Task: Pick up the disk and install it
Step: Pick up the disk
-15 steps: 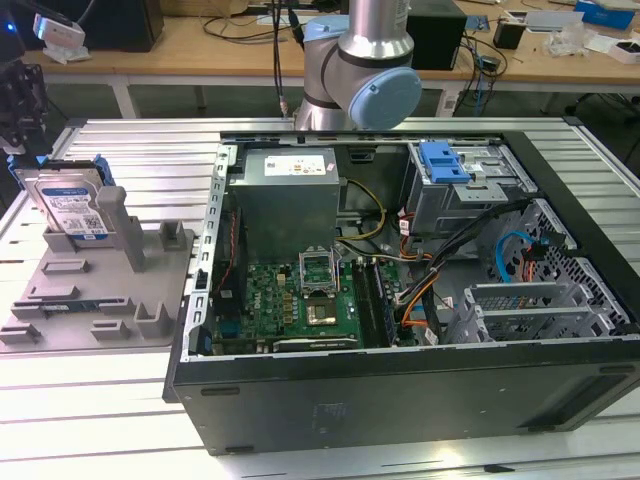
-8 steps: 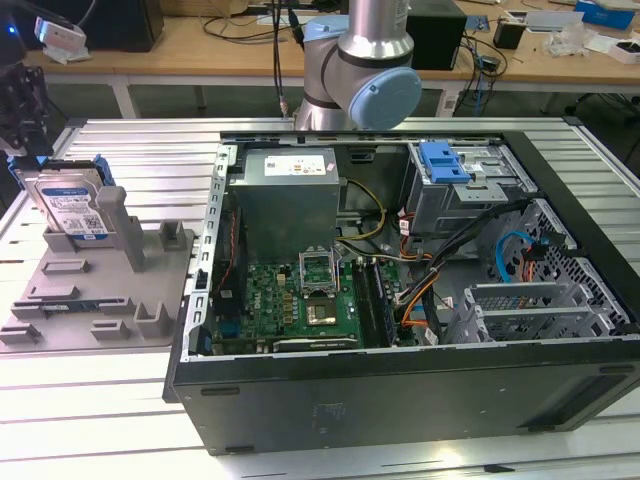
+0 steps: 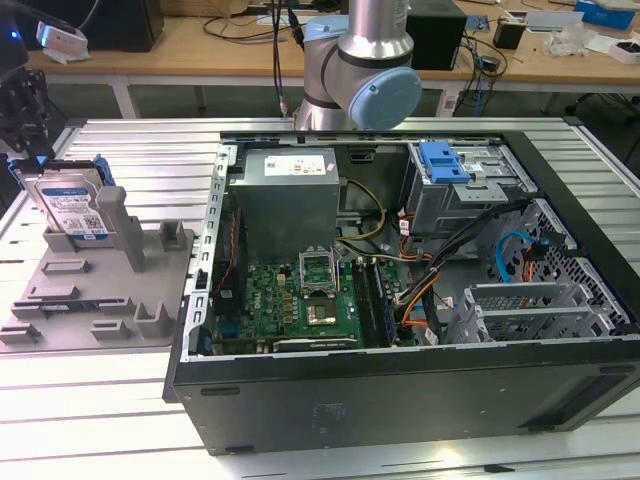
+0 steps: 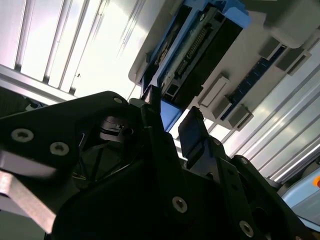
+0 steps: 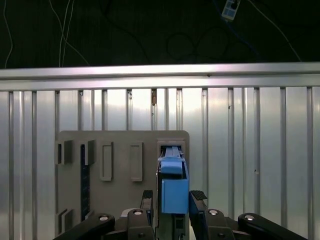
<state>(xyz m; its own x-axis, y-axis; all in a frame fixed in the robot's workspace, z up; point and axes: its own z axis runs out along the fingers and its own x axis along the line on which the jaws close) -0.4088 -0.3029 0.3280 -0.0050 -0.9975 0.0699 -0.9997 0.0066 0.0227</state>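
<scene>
Closest to us, the black two-fingered gripper (image 5: 172,197) straddles the upper edge of the disk (image 5: 174,184), a flat silver hard drive with a white-and-blue label and a blue plastic frame. In both wrist views one finger (image 4: 192,135) stands on each side of that blue frame. We see a sliver of gap beside one of them, so we judge the gripper to be spread narrowly around the disk, not clamped on it.

The disk (image 3: 68,200) stands upright on edge in a slot of the grey moulded plastic holder (image 3: 105,290). That holder lies on the slatted aluminium desk (image 3: 120,150) at the exterior view's left, beside the open black computer case (image 3: 400,405) and outside it. Inside the case, a grey metal drive cage (image 3: 440,205) with a bright-blue plastic latch (image 3: 447,162) sits towards the far side, well apart from the disk.

By our reading the task is at its very start. The gripper is lined up for the pick, but nothing is grasped or lifted, and carrying the disk over and installing it in the case remain undone.
</scene>
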